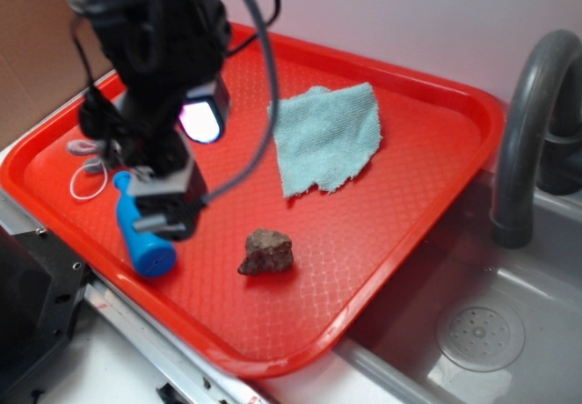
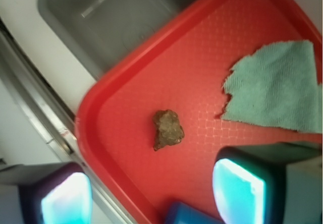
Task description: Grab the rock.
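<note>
The rock (image 1: 266, 251), a small jagged brown-grey lump, lies on the red tray (image 1: 409, 195) near its front edge. In the wrist view the rock (image 2: 168, 128) sits on the tray (image 2: 131, 133) a little beyond the gap between my fingers, touching neither. My gripper (image 1: 168, 217) hangs over the left part of the tray, to the left of the rock and right above a blue bottle (image 1: 144, 236). The gripper (image 2: 151, 199) is open wide, its two lit pads far apart, with only the bottle's blue edge (image 2: 194, 215) showing below them.
A light blue cloth (image 1: 327, 136) lies spread out flat at the back of the tray, also in the wrist view as the cloth (image 2: 280, 90). A white loop of cord (image 1: 86, 181) lies at the tray's left. A grey sink (image 1: 482, 331) with a faucet (image 1: 527, 122) stands to the right.
</note>
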Action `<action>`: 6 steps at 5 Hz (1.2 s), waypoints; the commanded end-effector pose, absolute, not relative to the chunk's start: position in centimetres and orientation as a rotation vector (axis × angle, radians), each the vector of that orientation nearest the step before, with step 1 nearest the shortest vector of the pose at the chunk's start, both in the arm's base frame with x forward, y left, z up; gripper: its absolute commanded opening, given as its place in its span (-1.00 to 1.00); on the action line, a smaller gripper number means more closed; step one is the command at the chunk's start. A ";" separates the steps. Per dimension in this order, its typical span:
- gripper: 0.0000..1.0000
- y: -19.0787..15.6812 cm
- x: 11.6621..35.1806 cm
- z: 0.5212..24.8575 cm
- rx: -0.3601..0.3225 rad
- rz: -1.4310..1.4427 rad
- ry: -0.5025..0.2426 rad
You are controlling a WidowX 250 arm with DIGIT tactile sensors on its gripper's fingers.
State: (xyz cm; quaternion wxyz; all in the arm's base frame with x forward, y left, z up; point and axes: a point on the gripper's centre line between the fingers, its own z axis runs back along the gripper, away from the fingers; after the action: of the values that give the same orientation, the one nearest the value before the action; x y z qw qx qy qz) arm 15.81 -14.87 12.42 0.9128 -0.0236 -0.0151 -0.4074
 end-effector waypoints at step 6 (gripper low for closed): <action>-1.00 -14.5 18.1 2.3 0.083 -0.866 0.130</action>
State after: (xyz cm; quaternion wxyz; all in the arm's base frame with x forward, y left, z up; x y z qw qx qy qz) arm 18.46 -14.16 1.70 0.9053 0.0475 0.0852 -0.4134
